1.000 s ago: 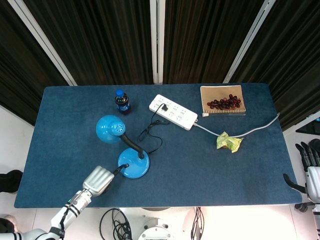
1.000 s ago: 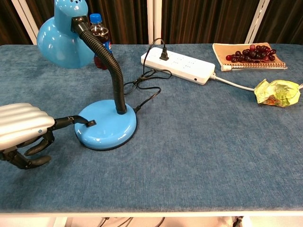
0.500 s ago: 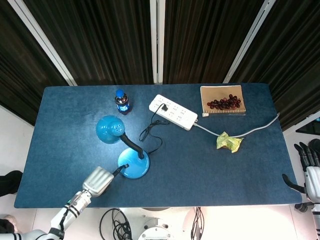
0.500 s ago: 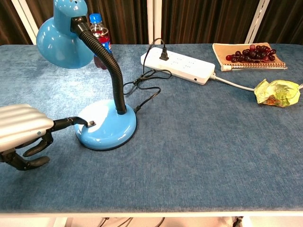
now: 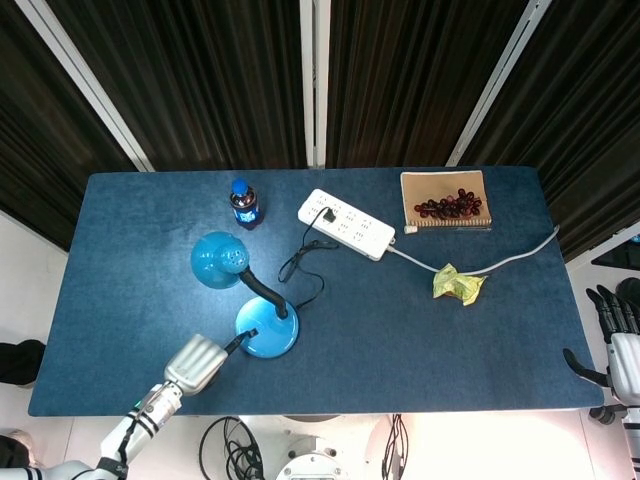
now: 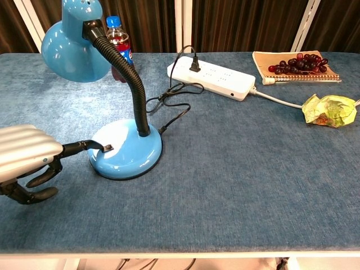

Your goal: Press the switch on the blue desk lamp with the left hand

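The blue desk lamp stands on the blue cloth, its round base near the front left and its shade bent back on a black gooseneck. A small black switch sits on the base's left side. My left hand lies just left of the base with one dark finger stretched out, its tip touching the switch; the other fingers curl under the silver back. It holds nothing. My right hand hangs off the table's right edge, fingers apart and empty.
The lamp's black cord runs to a white power strip. A blue-capped bottle stands behind the shade. Grapes on a notebook and a crumpled yellow wrapper lie at the right.
The lamp shade has drifted slightly left and the base has shifted a little. The left hand's fingertip stays on the switch. The right hand has barely moved.
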`<state>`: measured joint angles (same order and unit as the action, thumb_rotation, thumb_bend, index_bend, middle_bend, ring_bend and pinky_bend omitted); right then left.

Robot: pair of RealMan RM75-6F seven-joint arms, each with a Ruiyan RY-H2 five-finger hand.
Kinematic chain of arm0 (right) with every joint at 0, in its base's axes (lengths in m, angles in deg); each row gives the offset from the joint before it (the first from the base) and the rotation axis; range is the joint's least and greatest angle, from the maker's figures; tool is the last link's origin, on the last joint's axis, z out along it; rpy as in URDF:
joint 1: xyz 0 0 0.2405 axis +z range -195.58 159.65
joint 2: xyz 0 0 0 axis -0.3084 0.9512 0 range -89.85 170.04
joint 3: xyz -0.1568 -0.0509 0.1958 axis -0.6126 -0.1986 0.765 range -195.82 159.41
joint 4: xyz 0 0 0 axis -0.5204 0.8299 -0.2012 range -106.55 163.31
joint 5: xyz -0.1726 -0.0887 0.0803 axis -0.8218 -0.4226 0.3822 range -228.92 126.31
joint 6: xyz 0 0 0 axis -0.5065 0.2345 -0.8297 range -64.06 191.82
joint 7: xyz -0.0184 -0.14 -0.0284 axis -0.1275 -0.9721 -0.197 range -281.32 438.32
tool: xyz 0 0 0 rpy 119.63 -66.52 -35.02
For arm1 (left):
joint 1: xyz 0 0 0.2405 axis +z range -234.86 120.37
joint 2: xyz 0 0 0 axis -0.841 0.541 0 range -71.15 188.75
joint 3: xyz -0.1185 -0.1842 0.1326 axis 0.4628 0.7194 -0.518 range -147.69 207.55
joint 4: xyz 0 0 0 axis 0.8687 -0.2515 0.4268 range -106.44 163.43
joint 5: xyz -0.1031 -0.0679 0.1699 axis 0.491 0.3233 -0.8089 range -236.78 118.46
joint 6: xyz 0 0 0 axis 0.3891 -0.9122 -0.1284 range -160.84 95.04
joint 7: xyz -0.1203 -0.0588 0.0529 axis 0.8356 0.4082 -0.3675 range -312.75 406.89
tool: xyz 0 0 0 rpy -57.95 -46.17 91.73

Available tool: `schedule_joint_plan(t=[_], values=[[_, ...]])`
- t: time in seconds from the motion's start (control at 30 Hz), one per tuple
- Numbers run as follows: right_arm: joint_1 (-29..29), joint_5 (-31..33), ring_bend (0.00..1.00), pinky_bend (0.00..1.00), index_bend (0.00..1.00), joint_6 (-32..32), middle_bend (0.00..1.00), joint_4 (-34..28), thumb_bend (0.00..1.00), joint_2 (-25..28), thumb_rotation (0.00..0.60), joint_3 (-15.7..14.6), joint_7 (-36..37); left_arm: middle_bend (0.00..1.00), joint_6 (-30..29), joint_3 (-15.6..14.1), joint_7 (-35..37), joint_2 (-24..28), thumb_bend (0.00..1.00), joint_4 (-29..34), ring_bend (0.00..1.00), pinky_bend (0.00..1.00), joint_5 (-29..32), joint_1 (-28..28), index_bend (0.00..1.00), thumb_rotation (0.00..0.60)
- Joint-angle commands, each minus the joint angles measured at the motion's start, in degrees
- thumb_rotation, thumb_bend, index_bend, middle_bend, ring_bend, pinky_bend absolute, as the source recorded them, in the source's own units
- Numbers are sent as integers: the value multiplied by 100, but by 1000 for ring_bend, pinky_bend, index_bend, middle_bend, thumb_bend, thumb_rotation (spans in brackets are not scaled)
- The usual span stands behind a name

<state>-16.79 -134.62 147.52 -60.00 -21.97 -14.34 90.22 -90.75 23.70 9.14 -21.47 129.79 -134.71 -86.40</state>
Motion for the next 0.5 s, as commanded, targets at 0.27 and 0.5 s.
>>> schedule_joint_plan(t=[0.27,0.5], values=[[8,3,0,0,0,-33,0,-21,204,20,600,-12,17,760,10,-23,35,29,397,15,764,782,55,15,730,600],[14,7,0,0,0,-47,0,-51,204,31,600,-16,-14,760,-53,-13,84,50,397,28,764,782,63,45,735,600]])
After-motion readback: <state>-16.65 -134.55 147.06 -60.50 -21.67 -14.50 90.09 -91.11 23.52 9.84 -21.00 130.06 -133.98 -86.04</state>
